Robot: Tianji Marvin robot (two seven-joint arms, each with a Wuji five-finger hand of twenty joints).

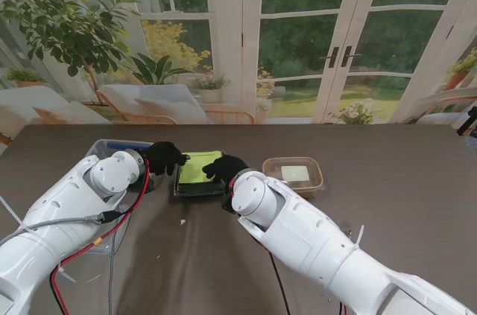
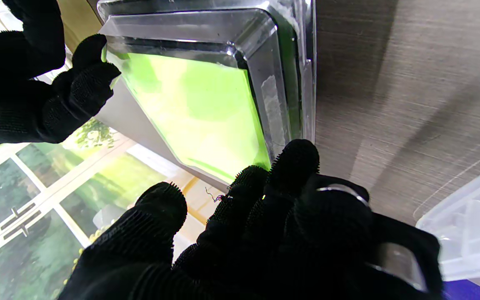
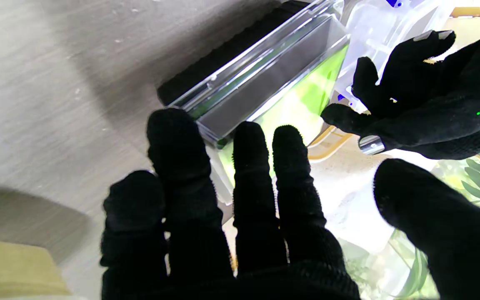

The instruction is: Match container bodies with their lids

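Hands in black gloves meet over a clear box [image 1: 200, 173] with a green top, which sits on the dark wooden table [image 1: 387, 203] near the middle, between the two arms. A green lid [image 2: 240, 37] lies on top of this box; the left wrist view shows the box's stepped rim below the green, and whether the lid is pressed fully shut I cannot tell.

The left hand [image 1: 164, 157] is at the box's left edge, its fingers [image 2: 292, 160] spread and reaching the rim, with the thumb held apart. It grips nothing that I can see. The right hand [image 1: 223, 168] is at the box's right edge, its fingers [image 3: 173, 137] laid side by side over the lid's corner and the thumb held wide. It too closes on nothing; it rests on or just over the lid.

To the right of the green box, just beside the right arm, stands a brownish clear box [image 1: 294, 175] with a pale card inside. On the left, partly hidden behind the left arm, is a clear box with blue trim [image 1: 119, 147].
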